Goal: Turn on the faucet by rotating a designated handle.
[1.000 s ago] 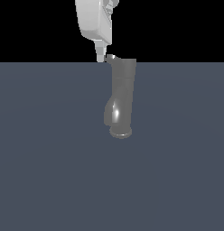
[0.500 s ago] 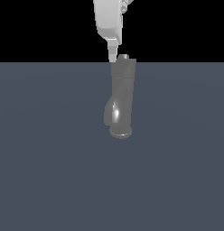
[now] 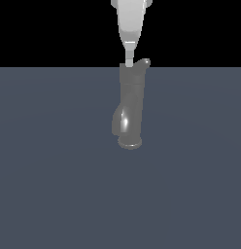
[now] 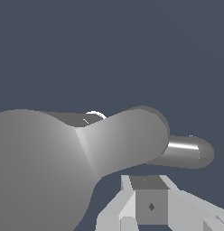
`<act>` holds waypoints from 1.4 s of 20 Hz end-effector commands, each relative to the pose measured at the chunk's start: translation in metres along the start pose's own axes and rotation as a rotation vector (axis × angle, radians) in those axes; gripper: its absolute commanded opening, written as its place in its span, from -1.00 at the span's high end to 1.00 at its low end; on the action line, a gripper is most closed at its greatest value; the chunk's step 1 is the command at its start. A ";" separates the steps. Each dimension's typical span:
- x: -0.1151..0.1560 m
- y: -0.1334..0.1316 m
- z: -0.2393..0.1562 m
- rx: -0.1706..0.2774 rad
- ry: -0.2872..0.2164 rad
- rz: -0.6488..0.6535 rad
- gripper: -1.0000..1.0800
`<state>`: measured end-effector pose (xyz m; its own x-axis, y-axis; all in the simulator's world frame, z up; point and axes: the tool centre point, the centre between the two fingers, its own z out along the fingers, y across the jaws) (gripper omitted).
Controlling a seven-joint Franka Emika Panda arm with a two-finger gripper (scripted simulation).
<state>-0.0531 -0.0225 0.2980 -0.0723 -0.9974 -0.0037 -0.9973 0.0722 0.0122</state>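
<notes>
Dark slate floor under black backdrop carries the faucet (image 3: 129, 104) mid-scene, its handle (image 3: 143, 62) poking toward the exterior view's right off the cap. My gripper (image 3: 129, 59) hangs near the cap's middle; if I push there, I could slip off the handle. Its fingers merge, so I cannot tell their state.

Rendered with a flat, uniform slate-blue floor (image 3: 54, 185) meeting a featureless black backdrop (image 3: 44, 29) at a straight horizon; lit softly and evenly, without visible shadows.
</notes>
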 end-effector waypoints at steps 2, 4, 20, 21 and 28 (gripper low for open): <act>0.066 -0.011 -0.001 0.012 0.003 0.091 1.00; 0.072 -0.013 -0.001 0.012 0.003 0.095 1.00; 0.066 -0.053 -0.001 0.007 0.002 0.062 1.00; 0.069 -0.056 -0.001 0.008 0.002 0.066 1.00; 0.092 -0.075 -0.001 0.012 0.003 0.093 1.00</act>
<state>0.0206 -0.0870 0.3162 -0.1163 -0.9932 -0.0045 -0.9927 0.1164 -0.0307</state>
